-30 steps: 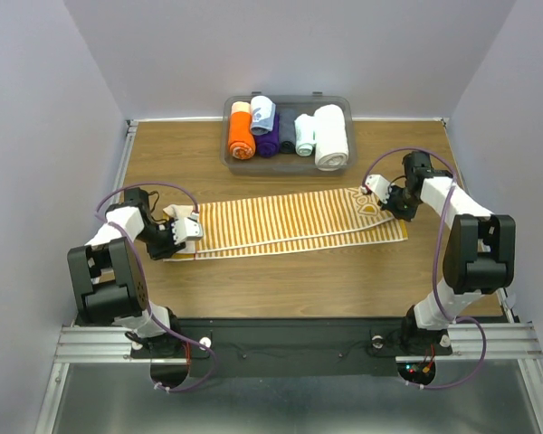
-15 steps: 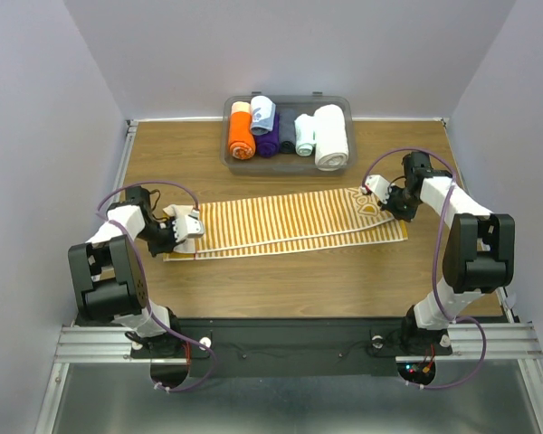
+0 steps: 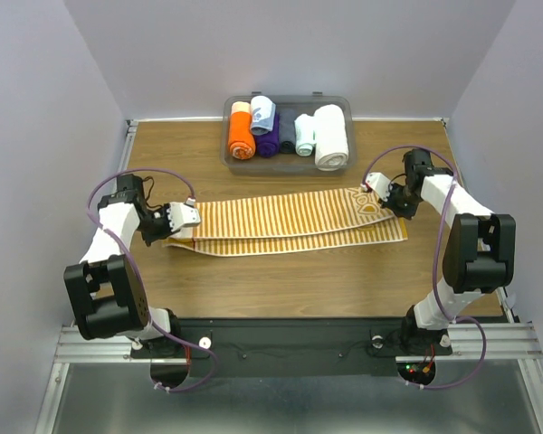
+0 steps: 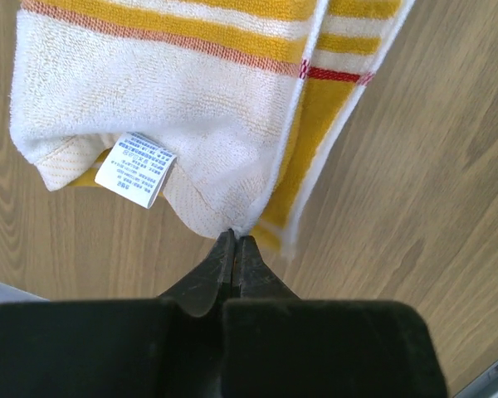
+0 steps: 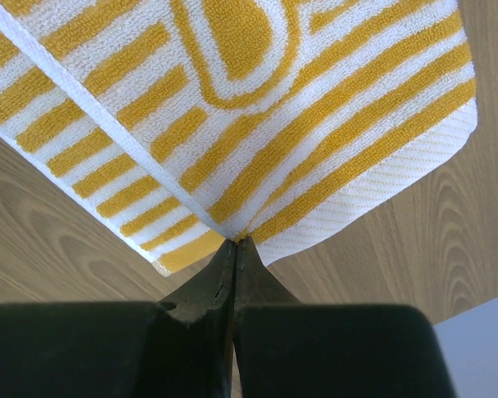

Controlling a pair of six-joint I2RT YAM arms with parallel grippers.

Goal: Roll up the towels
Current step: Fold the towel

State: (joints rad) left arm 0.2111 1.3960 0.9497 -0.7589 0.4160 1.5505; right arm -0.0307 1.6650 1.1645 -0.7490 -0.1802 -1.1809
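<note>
Left gripper (image 4: 235, 242) pressed together, pinching a corner of the striped towel (image 4: 174, 99) right at its tips; white label (image 4: 135, 168) hung just ahead, to the left in the wrist view. Right gripper (image 5: 235, 242) likewise closed, nipping the towel's edge at the lettered end. Towel lay long and flat on the table (image 3: 281, 280), stretched between both grippers. Wrist views cut the cloth off at top; lettering only partly seen. Bin (image 3: 299, 102) of rolls stood well beyond.

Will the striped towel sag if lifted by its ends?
Likely sags in the middle: the towel is soft terry, lying in limp folds. Probably light: the left gripper and right gripper each hold it by a pinched edge.
</note>
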